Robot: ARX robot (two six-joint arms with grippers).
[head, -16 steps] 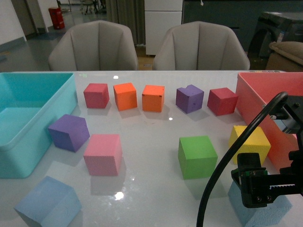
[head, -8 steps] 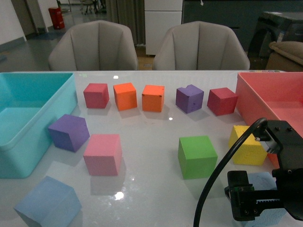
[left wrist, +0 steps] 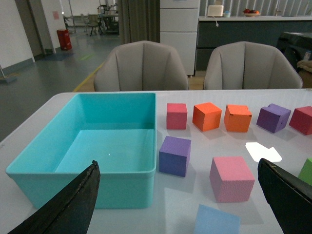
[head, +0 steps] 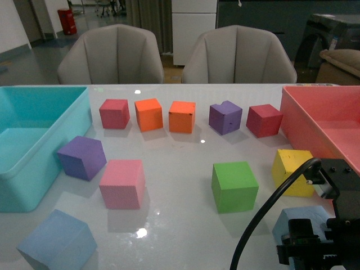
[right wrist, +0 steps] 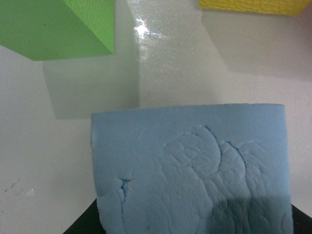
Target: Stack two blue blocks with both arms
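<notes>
Blue blocks, two in number, rest on the white counter (head: 180,163). In the front view, the first blue block (head: 56,243) sits at the lower left of the frame, below the pink cube (head: 122,183) and apart from it. The second blue block (head: 304,218) sits at the lower right, below the yellow cube (head: 293,171) and right of the green cube (head: 234,186). Its lower part is hidden by the right end effector (head: 312,250). The two blocks are well apart and not stacked.

In the right wrist view, the second block fills the lower frame, with dark edges at both lower corners. This end effector is closing around the block.

In the left wrist view, the left end effector (left wrist: 178,165) is spread wide and holds nothing. Its dark fingers (left wrist: 73,204) occupy the lower left and lower right corners.
</notes>
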